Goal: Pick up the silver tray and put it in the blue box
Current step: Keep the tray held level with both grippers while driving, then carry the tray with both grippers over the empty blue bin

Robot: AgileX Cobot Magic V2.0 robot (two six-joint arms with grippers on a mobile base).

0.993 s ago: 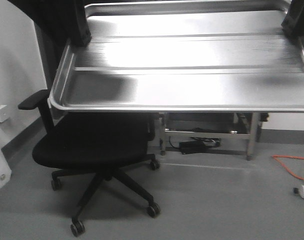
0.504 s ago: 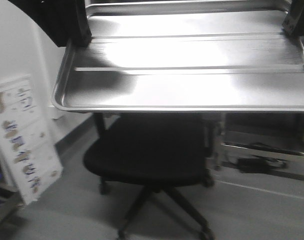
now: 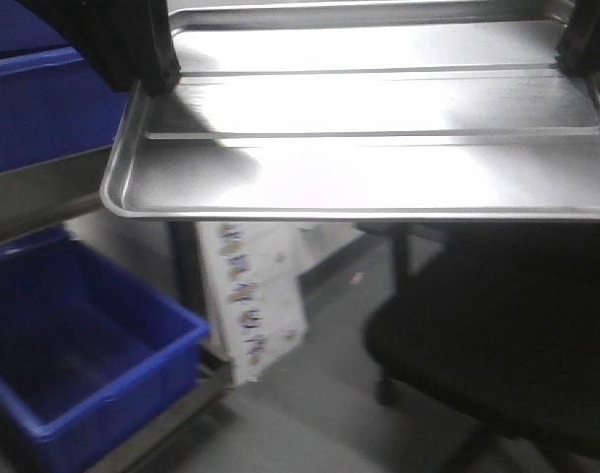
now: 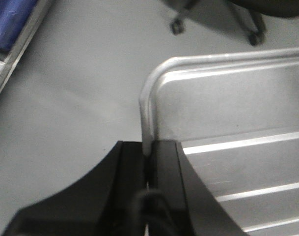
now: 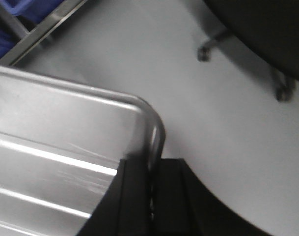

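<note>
well, in the front view the shiny, shallow rectangular silver tray (image 3: 378, 158) with two long ridges hangs level in the air across the top of the frame. the black left hand (image 3: 154, 64) and black right hand (image 3: 583, 44) grip its opposite short ends, so it cannot tip. the deep, thick-rimmed plastic blue box (image 3: 132, 394) sits open low on a metal rack (image 3: 43, 197), below-left and well apart from the tray, with a black office chair (image 3: 497, 335) to the right. in the left wrist view the left hand (image 4: 148, 153) is clamped on the tray's raised rim just behind a rounded corner, over grey floor (image 4: 80, 88). in the right wrist view the right hand (image 5: 153, 164) pinches the opposite rim likewise. i judge the tray to be mid-carry, not yet over the box.
</note>
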